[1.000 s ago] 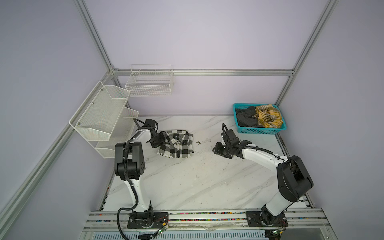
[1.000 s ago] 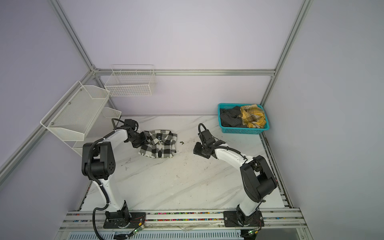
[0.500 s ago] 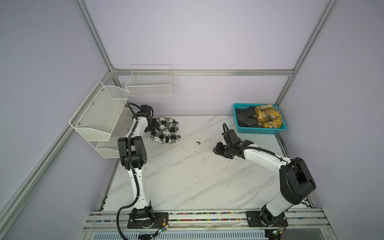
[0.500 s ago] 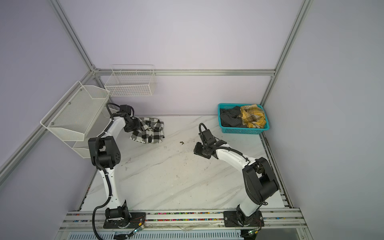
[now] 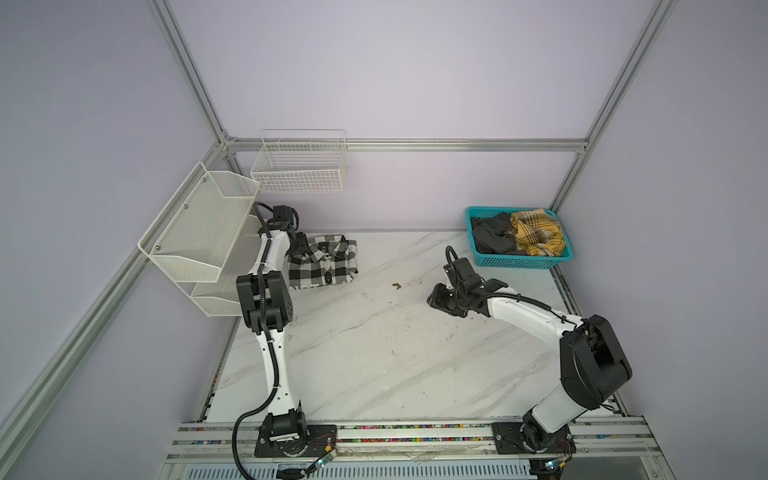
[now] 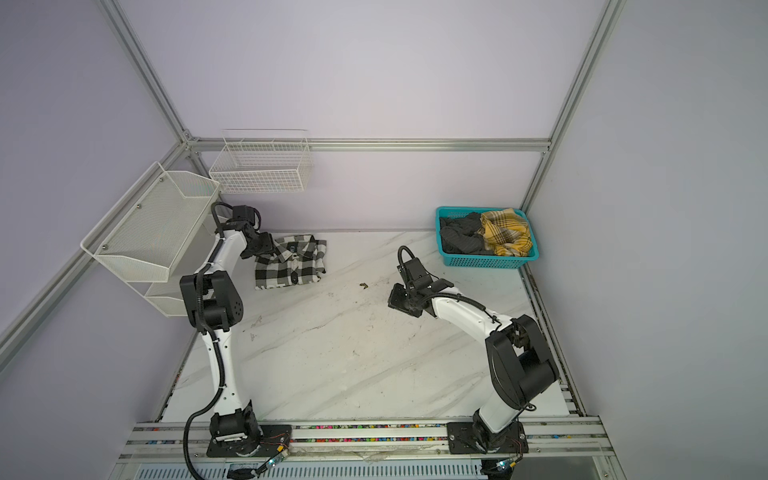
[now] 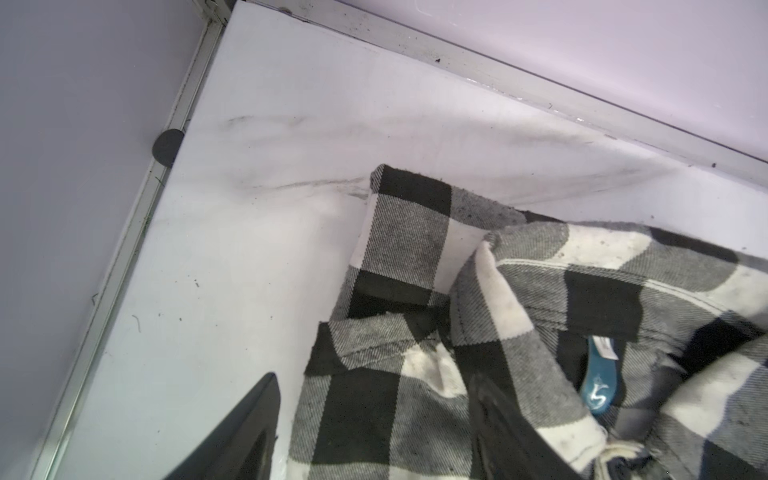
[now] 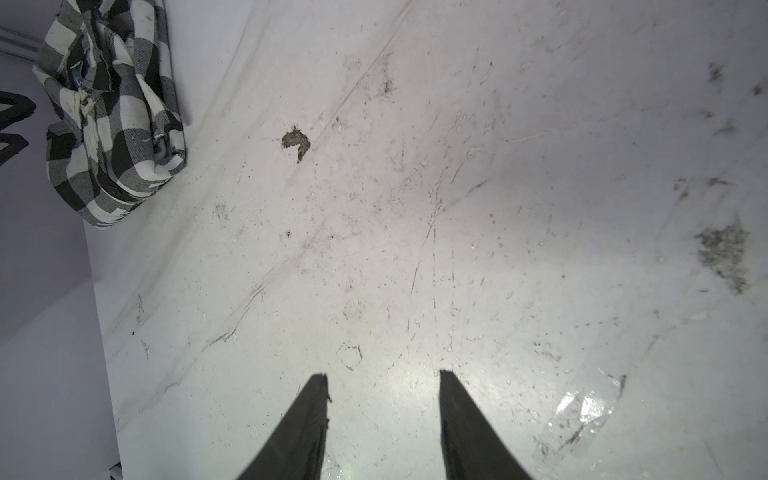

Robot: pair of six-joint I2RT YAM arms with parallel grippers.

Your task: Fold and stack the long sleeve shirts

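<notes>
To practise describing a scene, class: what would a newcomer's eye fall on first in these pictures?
First, the black-and-white checked shirt, folded in the far left corner of the marble table, with the left hand open over its left edge. Next, the teal basket in the far right corner, holding a yellow plaid cloth and dark clothes. The right hand is open over bare marble.

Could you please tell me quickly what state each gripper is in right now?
Left gripper: open, fingers spread over the checked shirt edge, gripping nothing.
Right gripper: open, empty, above the table.
</notes>
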